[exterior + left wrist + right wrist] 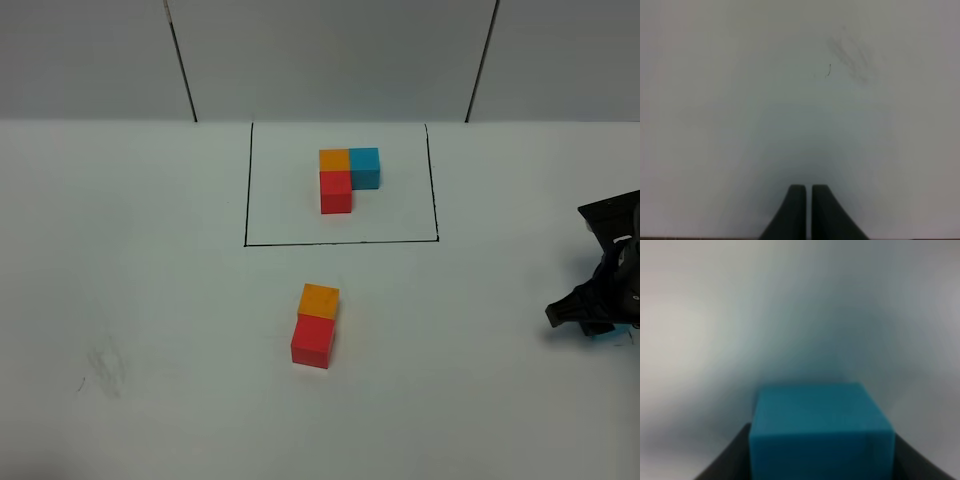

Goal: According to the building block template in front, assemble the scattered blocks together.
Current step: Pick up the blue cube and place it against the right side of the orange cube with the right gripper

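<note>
The building block template (345, 178), an L of joined orange, blue and red cubes, sits inside a black drawn rectangle (340, 242) at the back middle. Two of the scattered blocks stand side by side in the middle of the table: the orange block (319, 299) touching the red block (313, 342) in front of it. At the far right edge my right gripper (588, 322) is low on the table, shut on the light blue block (820, 425), with a dark finger (727, 462) against each side. A sliver of blue (612, 339) shows under it. My left gripper (807, 200) is shut and empty over bare table.
The white table (150, 300) has a faint grey smudge (103, 368) at the front left, also seen as a smudge (850, 57) in the left wrist view. Grey wall panels with dark seams rise behind the table.
</note>
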You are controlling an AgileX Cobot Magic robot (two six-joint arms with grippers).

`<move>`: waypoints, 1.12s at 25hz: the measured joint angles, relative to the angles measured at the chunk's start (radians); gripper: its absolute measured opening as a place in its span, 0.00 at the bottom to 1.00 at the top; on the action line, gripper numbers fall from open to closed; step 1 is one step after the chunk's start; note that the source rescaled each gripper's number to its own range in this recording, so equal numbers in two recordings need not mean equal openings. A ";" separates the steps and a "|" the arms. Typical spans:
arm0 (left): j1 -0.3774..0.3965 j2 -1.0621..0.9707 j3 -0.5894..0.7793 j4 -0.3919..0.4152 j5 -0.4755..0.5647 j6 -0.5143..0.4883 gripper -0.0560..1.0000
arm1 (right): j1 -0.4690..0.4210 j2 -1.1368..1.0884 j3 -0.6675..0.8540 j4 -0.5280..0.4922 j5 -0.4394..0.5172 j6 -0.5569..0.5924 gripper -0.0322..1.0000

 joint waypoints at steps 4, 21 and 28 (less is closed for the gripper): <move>0.000 0.000 0.000 0.000 0.000 0.000 0.05 | 0.022 -0.075 0.000 0.098 0.002 -0.113 0.57; 0.000 0.000 0.000 0.000 0.000 0.000 0.05 | 0.249 -0.241 -0.248 0.172 0.317 -0.548 0.57; 0.000 0.000 0.000 0.000 0.000 0.000 0.05 | 0.406 -0.241 -0.260 0.173 0.336 -0.922 0.57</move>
